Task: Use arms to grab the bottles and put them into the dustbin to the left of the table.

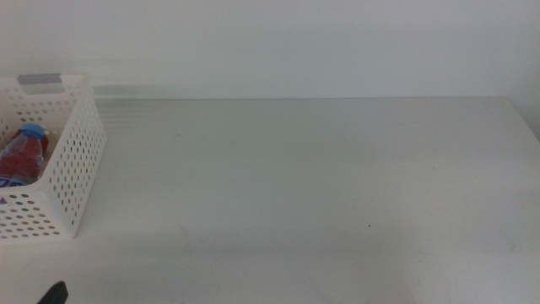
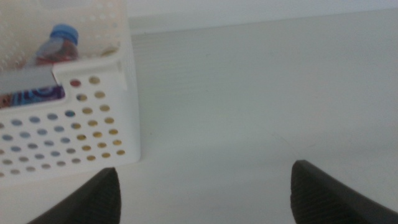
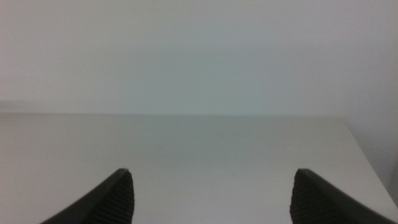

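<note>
Bottles [image 1: 24,154] lie inside the dustbin [image 1: 80,160] at the table's [image 1: 321,186] far left; no bottle shows on the tabletop. My left gripper [image 2: 202,190] sits spread and empty near the bin, my right gripper [image 3: 211,196] likewise spread. Judgement: work looks complete; keep both retracted, clear of the bin.

We see our right claw [image 3: 211,190] with its jaws spread wide apart over the white worktop [image 3: 205,146], whose far edge meets a pale wall [image 3: 199,50].
</note>
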Robot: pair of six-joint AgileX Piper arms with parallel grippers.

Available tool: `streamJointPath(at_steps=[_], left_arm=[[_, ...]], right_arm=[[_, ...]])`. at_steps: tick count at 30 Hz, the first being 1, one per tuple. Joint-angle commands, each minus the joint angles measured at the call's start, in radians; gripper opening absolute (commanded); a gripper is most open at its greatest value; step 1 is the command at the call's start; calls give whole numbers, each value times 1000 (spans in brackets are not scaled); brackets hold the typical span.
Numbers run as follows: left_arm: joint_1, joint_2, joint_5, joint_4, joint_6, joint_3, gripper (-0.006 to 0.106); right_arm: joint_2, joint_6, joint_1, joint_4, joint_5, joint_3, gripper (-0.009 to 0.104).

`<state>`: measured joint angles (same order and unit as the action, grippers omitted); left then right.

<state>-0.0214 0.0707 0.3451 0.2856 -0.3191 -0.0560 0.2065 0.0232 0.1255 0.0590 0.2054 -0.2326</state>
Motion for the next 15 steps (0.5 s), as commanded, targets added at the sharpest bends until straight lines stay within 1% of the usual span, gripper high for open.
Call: streamJointPath(at_steps=[1, 4, 9, 11, 15], left_arm=[[6, -28, -76, 35, 11, 1, 90], [6, -57, -78, 34, 11, 24, 90], [6, -100, -78, 34, 11, 52, 90], [7, -100, -78, 33, 11, 66, 90], [15, -100, -81, 32, 11, 93, 90]], right_arm=[[-55, -13, -41, 11, -73, 35, 66], [-119, -13, -72, 11, -73, 118, 66], [-223, -13, -83, 13, -73, 246, 66], [-244, -13, -83, 13, -31, 253, 66], [-244, -13, -83, 25, -28, 252, 66]])
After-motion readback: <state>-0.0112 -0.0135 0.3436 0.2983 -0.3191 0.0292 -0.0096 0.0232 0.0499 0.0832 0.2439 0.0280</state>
